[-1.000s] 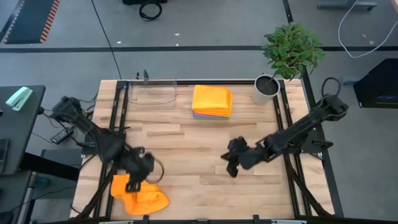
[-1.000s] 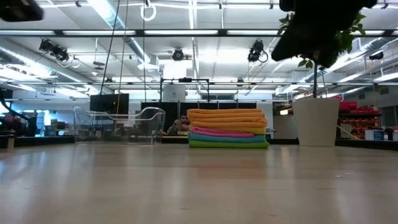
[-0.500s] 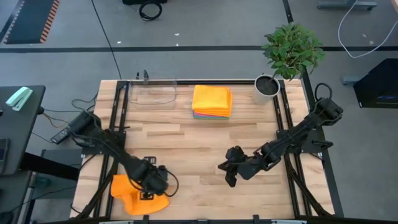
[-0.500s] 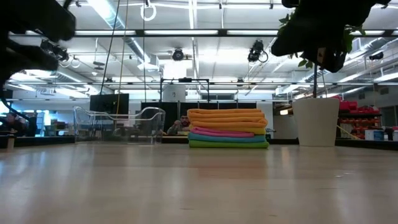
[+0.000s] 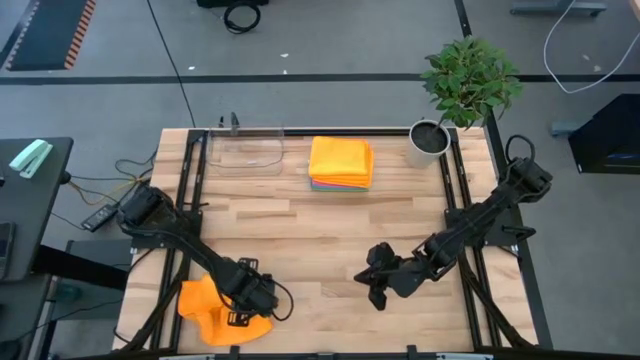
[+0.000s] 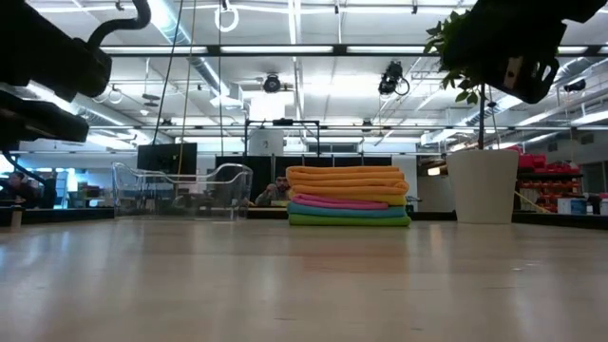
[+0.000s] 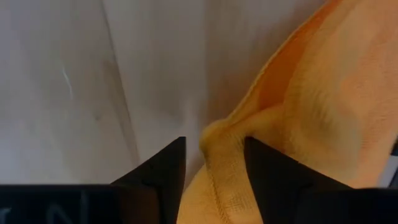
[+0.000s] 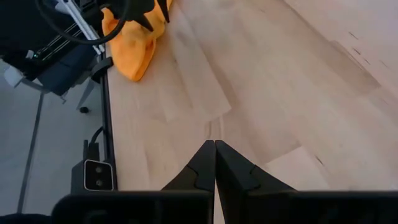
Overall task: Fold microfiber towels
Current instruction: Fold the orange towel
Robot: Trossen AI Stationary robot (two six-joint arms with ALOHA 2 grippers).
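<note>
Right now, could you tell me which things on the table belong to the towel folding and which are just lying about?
Part of the job:
- crumpled orange towel, with a fold between the left gripper's fingers
- stack of folded towels

Lying about:
- clear plastic tray
- potted plant

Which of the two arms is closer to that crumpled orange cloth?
The left. Its gripper has an edge of the crumpled orange cloth between its jaws; the right gripper hangs over bare table, well off to the side.
</note>
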